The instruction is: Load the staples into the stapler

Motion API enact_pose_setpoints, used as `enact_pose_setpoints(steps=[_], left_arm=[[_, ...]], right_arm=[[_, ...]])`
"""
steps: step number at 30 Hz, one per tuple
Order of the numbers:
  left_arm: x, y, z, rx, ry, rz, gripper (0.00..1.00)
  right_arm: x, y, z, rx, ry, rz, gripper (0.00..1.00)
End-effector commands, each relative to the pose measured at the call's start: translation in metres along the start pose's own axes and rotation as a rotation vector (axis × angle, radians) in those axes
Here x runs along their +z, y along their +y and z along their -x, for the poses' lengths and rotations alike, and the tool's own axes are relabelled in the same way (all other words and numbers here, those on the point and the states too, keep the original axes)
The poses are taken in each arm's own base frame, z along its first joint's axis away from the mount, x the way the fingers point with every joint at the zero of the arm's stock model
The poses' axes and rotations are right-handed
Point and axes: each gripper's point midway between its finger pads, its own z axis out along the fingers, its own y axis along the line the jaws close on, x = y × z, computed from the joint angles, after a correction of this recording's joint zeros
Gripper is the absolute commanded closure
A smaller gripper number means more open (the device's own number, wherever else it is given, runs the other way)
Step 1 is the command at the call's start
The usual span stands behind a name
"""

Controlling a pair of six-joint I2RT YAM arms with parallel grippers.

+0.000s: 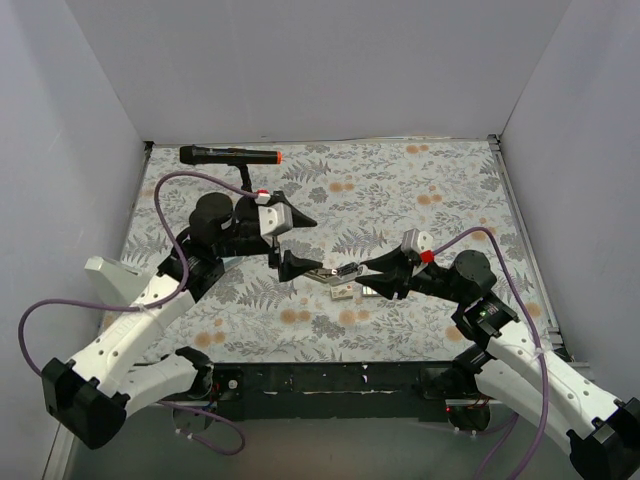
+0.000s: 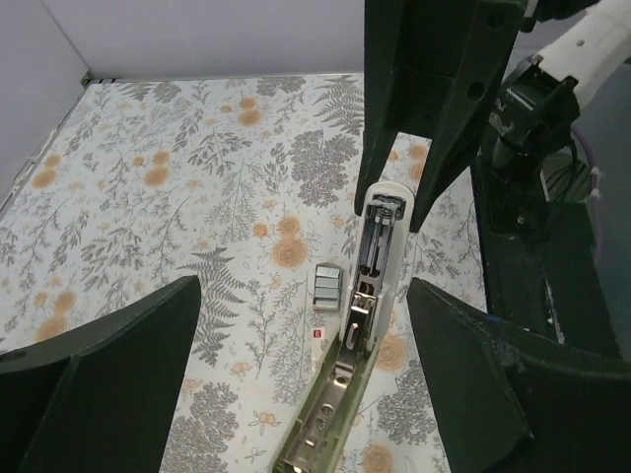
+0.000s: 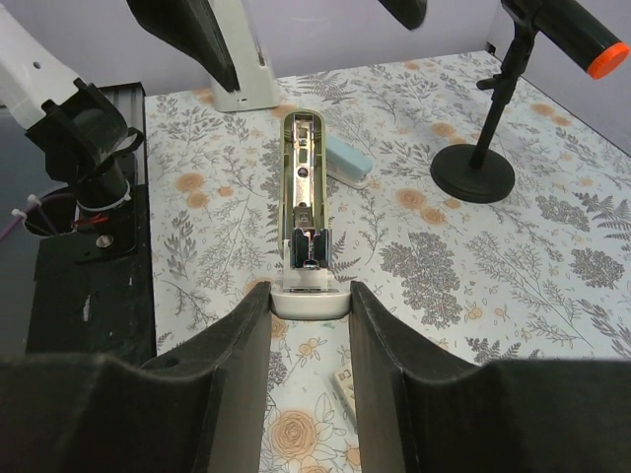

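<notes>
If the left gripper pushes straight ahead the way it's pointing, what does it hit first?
Most likely the open stapler, lying ahead between the left gripper's spread fingers; the right gripper holds its far end. Depth unclear.

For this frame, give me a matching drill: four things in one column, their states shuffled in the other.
Things:
1. stapler
2. staples
3. left gripper
4. right gripper

States:
A. open wide
B. clamped on the stapler's end
C. hinged open, metal channel showing
D. loose on the floral table beside the stapler

Pairs: 1-C, 2-D, 3-A, 4-B
</notes>
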Motion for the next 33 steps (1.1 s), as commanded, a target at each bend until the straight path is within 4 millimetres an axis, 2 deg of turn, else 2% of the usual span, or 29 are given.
enact_pose_setpoints(steps=[1, 8, 13, 22, 25, 26, 31, 32, 33], left_arm=[[0.020, -0.008, -0.025, 0.156, 0.126, -0.105, 0.15], [0.035, -0.015, -0.046, 0.171, 0.197, -0.144, 0.23], [0.042, -0.022, -0.059, 0.139, 0.247, -0.190, 0.34], [0.050, -0.026, -0.068, 0.146, 0.271, -0.224, 0.47], [0.051, -0.027, -0.068, 0.149, 0.266, -0.237, 0.59], [0.051, -0.028, -0.067, 0.151, 0.263, -0.240, 0.66], [0.052, -0.034, -0.066, 0.137, 0.251, -0.279, 0.78], [0.052, -0.035, -0.067, 0.139, 0.251, -0.283, 0.83], [0.051, -0.036, -0.067, 0.137, 0.254, -0.288, 0.94]], right_arm=[[0.002, 0.004, 0.048, -0.111, -0.121, 0.034, 0.99], [0.001, 0.005, 0.047, -0.112, -0.120, 0.034, 0.99], [0.001, 0.005, 0.045, -0.108, -0.118, 0.037, 0.99], [0.002, 0.007, 0.042, -0.103, -0.118, 0.048, 0.99], [0.001, 0.007, 0.038, -0.099, -0.113, 0.048, 0.99], [0.001, 0.007, 0.037, -0.098, -0.111, 0.048, 0.99], [0.001, 0.008, 0.035, -0.096, -0.105, 0.052, 0.99], [0.001, 0.008, 0.033, -0.094, -0.102, 0.052, 0.99], [0.001, 0.008, 0.032, -0.095, -0.097, 0.052, 0.99]])
